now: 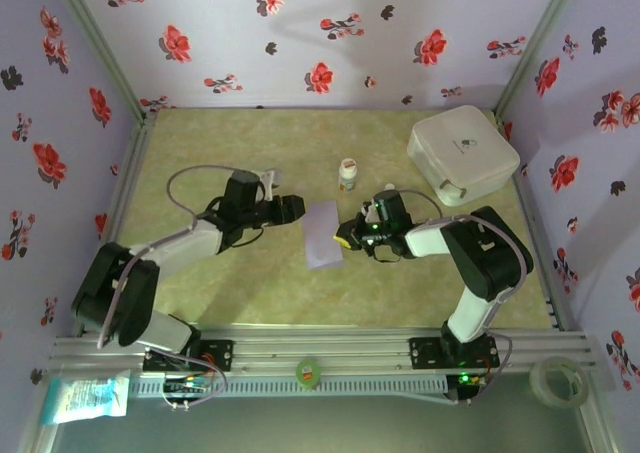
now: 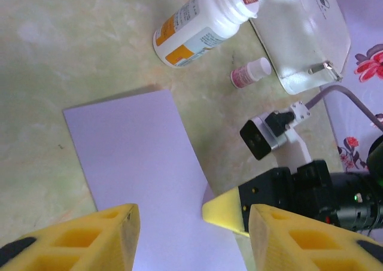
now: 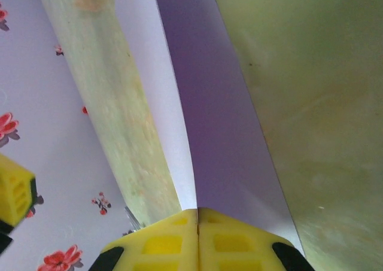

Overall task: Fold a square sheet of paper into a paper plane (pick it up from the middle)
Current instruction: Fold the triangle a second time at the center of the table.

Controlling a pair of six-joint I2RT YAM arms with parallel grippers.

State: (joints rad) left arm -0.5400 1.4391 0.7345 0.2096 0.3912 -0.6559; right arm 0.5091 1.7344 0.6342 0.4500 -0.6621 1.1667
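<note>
The pale lilac sheet of paper (image 1: 323,235) lies mid-table as a narrow upright rectangle. My right gripper (image 1: 347,237) is shut on its right edge. In the right wrist view the yellow fingertips (image 3: 197,214) meet on the paper (image 3: 221,115), and two layers spread away from the pinch. My left gripper (image 1: 297,210) hovers at the sheet's left side, open. In the left wrist view its yellow fingers (image 2: 108,229) straddle the paper (image 2: 137,157) with nothing between them, and the right gripper's yellow tip (image 2: 224,212) touches the sheet's edge.
A white rounded box (image 1: 462,153) sits at the back right. A white bottle (image 1: 347,174) and a small pink-labelled bottle (image 2: 250,72) stand just behind the paper. A tape roll (image 1: 557,381) and a green roll (image 1: 309,372) rest on the front rail.
</note>
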